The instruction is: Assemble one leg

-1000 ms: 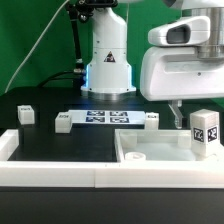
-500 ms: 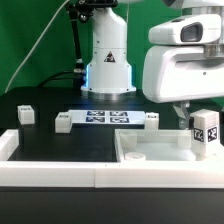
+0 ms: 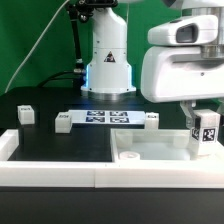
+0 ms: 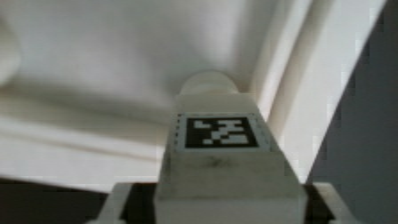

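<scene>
Wrist view has our gripper (image 4: 224,205) clamped on the leg (image 4: 222,140), held upright on the white panel (image 3: 150,152) and close beside its raised edge, so we judge that a slightly off-line move could shift the leg's foot on the panel's corner, tilting it or twisting it within our grip.

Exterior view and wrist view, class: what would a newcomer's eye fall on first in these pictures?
The leg, a small white post with a black-and-white tag, stands out first: the fingers grip it on the white panel at the exterior view's right. The wrist view has that tag small near its centre. Behind, a big white robot base rises beyond the marker board.
</scene>
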Motion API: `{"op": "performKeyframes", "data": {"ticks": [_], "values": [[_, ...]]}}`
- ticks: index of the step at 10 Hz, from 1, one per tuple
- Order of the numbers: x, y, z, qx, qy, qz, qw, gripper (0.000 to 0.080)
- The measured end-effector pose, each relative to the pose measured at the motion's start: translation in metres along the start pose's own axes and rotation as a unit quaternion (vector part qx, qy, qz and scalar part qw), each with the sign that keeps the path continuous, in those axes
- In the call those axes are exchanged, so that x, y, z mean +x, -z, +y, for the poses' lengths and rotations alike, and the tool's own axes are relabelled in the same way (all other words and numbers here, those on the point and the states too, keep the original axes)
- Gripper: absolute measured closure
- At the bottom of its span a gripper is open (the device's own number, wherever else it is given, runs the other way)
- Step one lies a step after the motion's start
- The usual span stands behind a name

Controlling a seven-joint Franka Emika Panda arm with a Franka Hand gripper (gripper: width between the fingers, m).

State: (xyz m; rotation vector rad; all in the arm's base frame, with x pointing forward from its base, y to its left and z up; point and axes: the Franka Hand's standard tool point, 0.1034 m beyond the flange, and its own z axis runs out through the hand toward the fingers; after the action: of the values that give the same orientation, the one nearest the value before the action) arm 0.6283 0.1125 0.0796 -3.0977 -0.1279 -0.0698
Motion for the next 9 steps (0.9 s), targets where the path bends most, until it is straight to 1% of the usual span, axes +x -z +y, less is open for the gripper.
{"op": "performKeyframes", "data": {"ticks": [2,4,6,7,8,9], "values": [[0.0008,-0.0007,-0.0052,0.0,-0.104,0.008,0.995,0.051],[0.0001,-0.0011,-0.0046,-0.001,-0.234,0.009,0.972,0.0509],[-0.0005,-0.0016,-0.0039,-0.005,-0.365,0.012,0.931,0.0509],[-0.001,-0.0019,-0.0036,-0.006,-0.436,0.014,0.9,0.0509],[-0.0017,-0.0019,-0.0036,-0.009,-0.504,0.019,0.863,0.0509],[-0.0022,-0.0018,-0.0037,-0.013,-0.545,0.02,0.838,0.0509]]}}
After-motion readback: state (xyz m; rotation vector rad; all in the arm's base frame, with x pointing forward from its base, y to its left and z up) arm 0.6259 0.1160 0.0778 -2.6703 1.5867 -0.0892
